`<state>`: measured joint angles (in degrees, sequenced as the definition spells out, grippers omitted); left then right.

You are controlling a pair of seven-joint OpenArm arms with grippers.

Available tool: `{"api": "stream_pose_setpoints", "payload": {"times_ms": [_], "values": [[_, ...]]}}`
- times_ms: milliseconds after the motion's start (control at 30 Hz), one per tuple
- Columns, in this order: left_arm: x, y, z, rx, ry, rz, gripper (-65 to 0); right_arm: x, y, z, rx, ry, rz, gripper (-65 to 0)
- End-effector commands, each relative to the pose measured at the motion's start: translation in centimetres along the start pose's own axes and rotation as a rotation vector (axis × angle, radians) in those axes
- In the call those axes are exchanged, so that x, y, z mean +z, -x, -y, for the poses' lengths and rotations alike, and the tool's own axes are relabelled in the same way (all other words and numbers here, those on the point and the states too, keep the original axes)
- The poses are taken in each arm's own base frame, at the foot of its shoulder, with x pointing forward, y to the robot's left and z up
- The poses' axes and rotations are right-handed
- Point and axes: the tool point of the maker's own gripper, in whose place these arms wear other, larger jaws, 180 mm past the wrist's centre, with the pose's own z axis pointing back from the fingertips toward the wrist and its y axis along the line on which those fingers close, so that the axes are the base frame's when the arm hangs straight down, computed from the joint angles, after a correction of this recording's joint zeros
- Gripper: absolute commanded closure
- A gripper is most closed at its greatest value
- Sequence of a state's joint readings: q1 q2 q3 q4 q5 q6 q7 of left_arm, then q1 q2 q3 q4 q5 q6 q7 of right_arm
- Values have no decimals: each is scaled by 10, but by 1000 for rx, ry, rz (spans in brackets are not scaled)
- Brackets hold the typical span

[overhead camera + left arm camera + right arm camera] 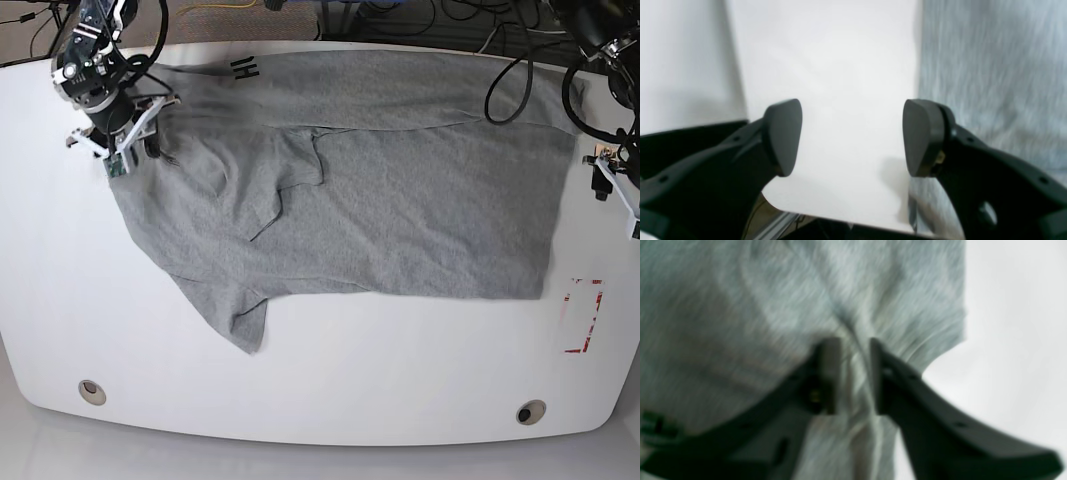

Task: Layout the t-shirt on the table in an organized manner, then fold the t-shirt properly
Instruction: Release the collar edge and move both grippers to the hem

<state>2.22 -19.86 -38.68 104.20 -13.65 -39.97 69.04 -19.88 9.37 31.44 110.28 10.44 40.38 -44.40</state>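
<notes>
Grey t-shirt (pixel 400 210) spread across the far half of the white counter (pixel 330 390), a fabric ridge straddled by the part-open right end effector (pixel 855 373) at the shirt's far-left corner, whether gripped cannot be told, left end effector (pixel 851 136) held part open and empty beside the right edge.

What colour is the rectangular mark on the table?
Red and white mark, near the t-shirt's hem; base view.

Just below my left claw (pixel 851 136), low in its view, an aluminium rail (pixel 780 225) runs slantwise. Far beyond my right claw (pixel 115 140) black cables (pixel 420 15) lie tangled on the floor, a yellow cable (pixel 215 8) among them.
</notes>
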Motion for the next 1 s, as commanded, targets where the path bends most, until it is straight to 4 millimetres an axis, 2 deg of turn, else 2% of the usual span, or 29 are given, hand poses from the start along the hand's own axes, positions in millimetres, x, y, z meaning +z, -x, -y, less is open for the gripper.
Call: {"api": "stream_pose_setpoints", "payload": {"times_ms": [0, 100, 333, 533, 633, 800, 967], "values": [[3, -25, -3, 21, -15, 70, -426, -4, -31, 12, -3, 20, 93, -354], [-2, -38, -2, 51, -15, 91, -428, -16, -48, 22, -21, 27, 127, -420], [-17, -75, 3, 121, 32, 173, -438, -44, -93, 47, -39, 45, 189, -430], [-31, -107, 21, 97, 103, 247, -567, -82, -123, 57, -28, 34, 160, -431], [-34, -119, 31, 75, 130, 265, -579, -100, -133, 63, -61, 18, 147, -431], [-36, -128, 36, 58, 147, 271, -581, -124, -150, 72, -128, -26, 184, -430], [-37, -127, 38, 57, 151, 268, -581, -151, -153, 75, -228, -88, 193, -425]]}}
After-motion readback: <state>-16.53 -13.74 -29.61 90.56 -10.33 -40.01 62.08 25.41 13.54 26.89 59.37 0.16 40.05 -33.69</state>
